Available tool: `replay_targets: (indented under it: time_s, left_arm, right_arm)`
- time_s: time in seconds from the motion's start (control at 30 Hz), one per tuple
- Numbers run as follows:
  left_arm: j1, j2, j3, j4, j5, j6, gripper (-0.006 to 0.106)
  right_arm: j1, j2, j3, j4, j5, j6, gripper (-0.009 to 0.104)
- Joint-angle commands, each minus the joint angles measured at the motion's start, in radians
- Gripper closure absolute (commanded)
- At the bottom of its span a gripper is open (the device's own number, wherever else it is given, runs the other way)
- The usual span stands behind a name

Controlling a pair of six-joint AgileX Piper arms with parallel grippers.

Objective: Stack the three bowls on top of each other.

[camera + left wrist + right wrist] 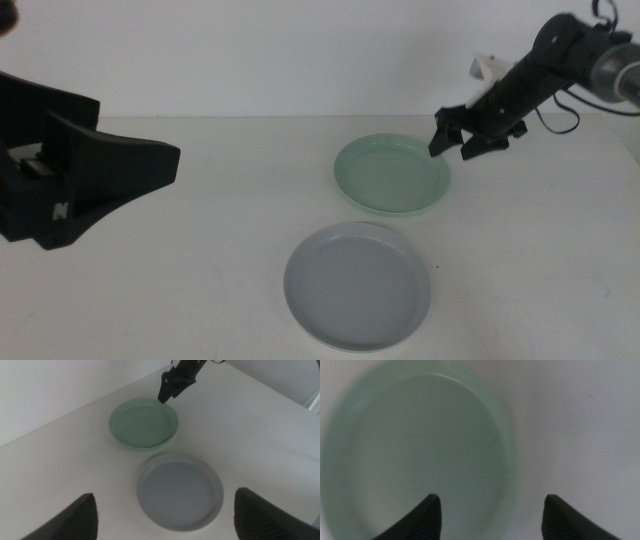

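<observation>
The pale mint green bowl (392,172) sits on the white table, right of centre toward the back. The grey bowl (358,283) sits just in front of it, near the table's front. The white bowl does not show in any view. My right gripper (452,150) is open and hovers over the mint bowl's right rim; the right wrist view shows that rim (507,455) between its spread jaws (490,510). My left gripper (150,165) waits raised at the left, open and empty. Its wrist view shows the mint bowl (144,424), the grey bowl (180,491) and the right gripper (167,391).
The white table (220,260) ends at a pale wall at the back. A small white piece is attached to the right arm near its wrist. The right arm (540,70) slants down from the upper right with a dark cable beside it.
</observation>
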Motion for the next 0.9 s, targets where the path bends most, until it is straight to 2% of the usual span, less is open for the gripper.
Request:
replay_targets:
  time_s: [0.0, 0.07, 0.3, 0.37, 0.5, 0.7, 0.87]
  left_arm:
    - [0.002, -0.003, -0.023, -0.026, -0.064, -0.006, -0.005]
    - [0.002, -0.003, -0.023, -0.026, -0.064, -0.006, -0.005]
    - [0.002, -0.003, -0.023, -0.026, -0.064, -0.006, -0.005]
    - [0.002, -0.003, -0.023, -0.026, -0.064, -0.006, -0.005]
    - [0.002, -0.003, -0.023, -0.026, -0.064, -0.006, -0.005]
    - [0.002, -0.003, -0.023, -0.026, -0.064, -0.006, -0.005]
    - [0.002, -0.003, -0.023, -0.026, -0.064, -0.006, -0.005]
  right_arm:
    - [-0.001, -0.035, -0.044, -0.021, -0.026, 0.022, 0.047]
    - [0.003, -0.014, -0.044, -0.038, -0.038, 0.025, 0.05]
    - [0.02, 0.037, -0.044, -0.026, -0.055, 0.025, 0.062]
    - [0.025, 0.044, -0.044, -0.027, -0.057, 0.023, 0.069]
    - [0.027, 0.035, -0.048, -0.027, -0.054, 0.026, 0.096]
    - [0.029, -0.095, -0.048, -0.027, -0.045, 0.041, 0.096]
    - [0.054, -0.228, -0.044, -0.026, 0.062, 0.025, 0.096]
